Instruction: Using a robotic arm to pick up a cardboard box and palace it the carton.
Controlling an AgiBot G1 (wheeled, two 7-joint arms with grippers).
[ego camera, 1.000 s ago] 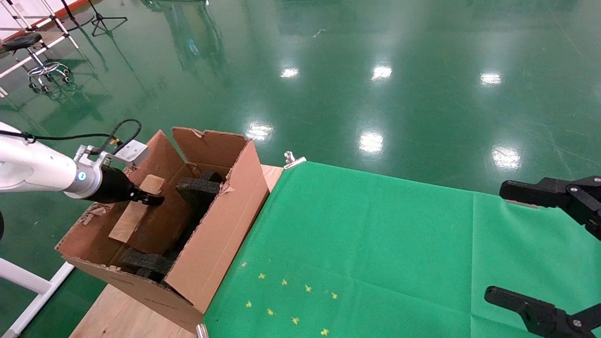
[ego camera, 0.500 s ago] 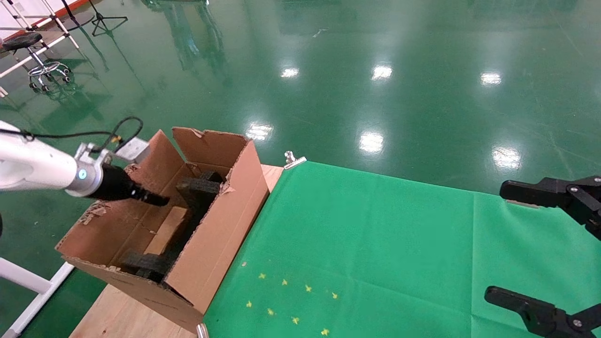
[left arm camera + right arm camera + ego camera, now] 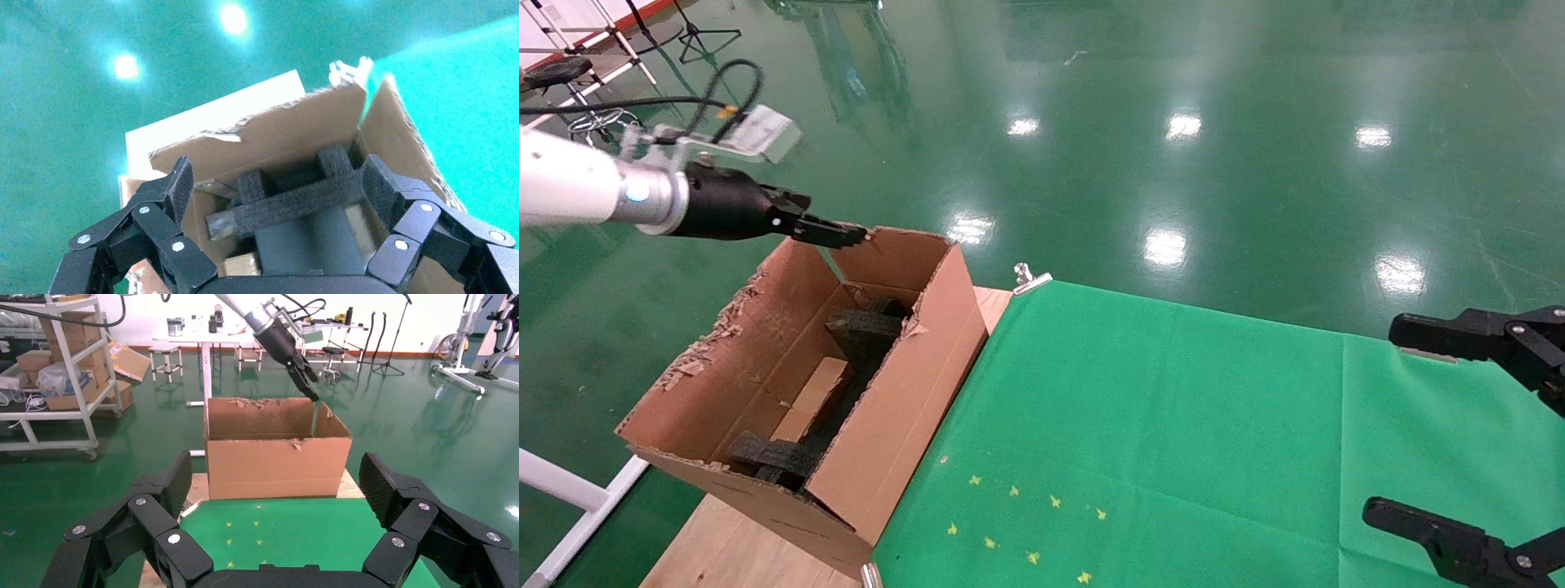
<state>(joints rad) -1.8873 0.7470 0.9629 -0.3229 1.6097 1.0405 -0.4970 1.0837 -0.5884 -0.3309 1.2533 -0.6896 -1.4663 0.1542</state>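
Note:
The carton (image 3: 903, 408) stands open on the table's left end, with black foam blocks (image 3: 862, 328) inside. The cardboard box (image 3: 811, 398) lies on the carton's floor between the foam blocks, free of any gripper. The robotic arm is my left arm. Its gripper (image 3: 823, 232) hangs open and empty above the carton's far left corner, clear of the flaps. In the left wrist view the left gripper (image 3: 278, 187) looks down into the carton (image 3: 287, 131) at a foam bar (image 3: 294, 203). My right gripper (image 3: 1385, 420) is open and parked at the table's right edge.
A green cloth (image 3: 1173, 425) with yellow star marks (image 3: 1017, 523) covers the table to the right of the carton. A metal clip (image 3: 1030, 278) holds its far corner. Bare wood (image 3: 731, 547) shows at the front left. The right wrist view shows the carton (image 3: 275, 465) and shelves (image 3: 55, 373) behind it.
One second ago my left gripper held the cardboard box inside the carton. It let go, the box dropped to the carton floor, and the arm rose up out of the carton.

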